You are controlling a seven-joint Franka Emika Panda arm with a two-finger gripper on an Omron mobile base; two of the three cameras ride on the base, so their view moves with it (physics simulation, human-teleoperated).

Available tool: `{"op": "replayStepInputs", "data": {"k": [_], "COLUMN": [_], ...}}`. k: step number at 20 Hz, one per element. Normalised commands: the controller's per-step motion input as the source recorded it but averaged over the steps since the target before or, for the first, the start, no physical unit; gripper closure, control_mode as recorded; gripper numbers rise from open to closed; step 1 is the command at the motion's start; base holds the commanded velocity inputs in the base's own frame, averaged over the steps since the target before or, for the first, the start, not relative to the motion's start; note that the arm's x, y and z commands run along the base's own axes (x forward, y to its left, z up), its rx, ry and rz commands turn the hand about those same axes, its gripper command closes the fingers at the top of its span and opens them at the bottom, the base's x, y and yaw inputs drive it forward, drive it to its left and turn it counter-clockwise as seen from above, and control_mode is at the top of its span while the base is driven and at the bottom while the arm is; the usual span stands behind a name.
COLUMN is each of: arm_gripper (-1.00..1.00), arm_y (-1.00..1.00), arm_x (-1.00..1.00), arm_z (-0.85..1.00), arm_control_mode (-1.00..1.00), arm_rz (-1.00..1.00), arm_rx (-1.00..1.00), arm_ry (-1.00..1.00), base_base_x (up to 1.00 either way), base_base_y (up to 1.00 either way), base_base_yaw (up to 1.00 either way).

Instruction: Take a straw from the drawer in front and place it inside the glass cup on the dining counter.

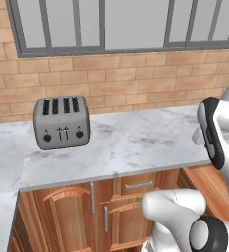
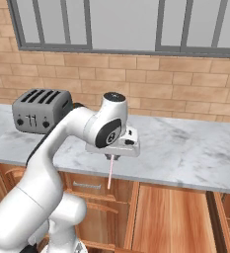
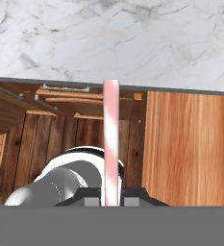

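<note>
My gripper [image 2: 111, 157] hangs over the front edge of the marble worktop [image 2: 185, 148], shut on the straw [image 2: 109, 174]. The straw is thin and pale pink and lies roughly level across the fingers. In the hand view the straw [image 3: 111, 134] rises from between the two fingertips [image 3: 91, 202] toward the worktop edge. Below and to the right of it, the drawer [image 2: 171, 217] stands pulled out, its bare wooden inside [image 3: 190, 144] showing. The glass cup and the dining counter are out of view.
A grey four-slot toaster [image 1: 62, 122] stands on the worktop [image 1: 135, 142] to the left, against the brick wall under a window. A shut small drawer with a horizontal silver handle [image 2: 87, 186] and cabinet doors with vertical handles [image 1: 93, 197] sit below.
</note>
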Motion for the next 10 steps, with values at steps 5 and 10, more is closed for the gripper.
{"op": "replayStepInputs", "data": {"k": [5,10], "arm_gripper": [1.0,1.0], "arm_y": [0.39,0.39], "arm_x": [0.0,0.0], "arm_z": [0.08,0.07], "arm_control_mode": [-1.0,-1.0], "arm_rz": [0.0,0.0], "arm_rx": [0.0,0.0], "arm_ry": [0.0,0.0], "base_base_x": [0.0,0.0], "base_base_y": [0.0,0.0], "base_base_yaw": [0.0,0.0]}}
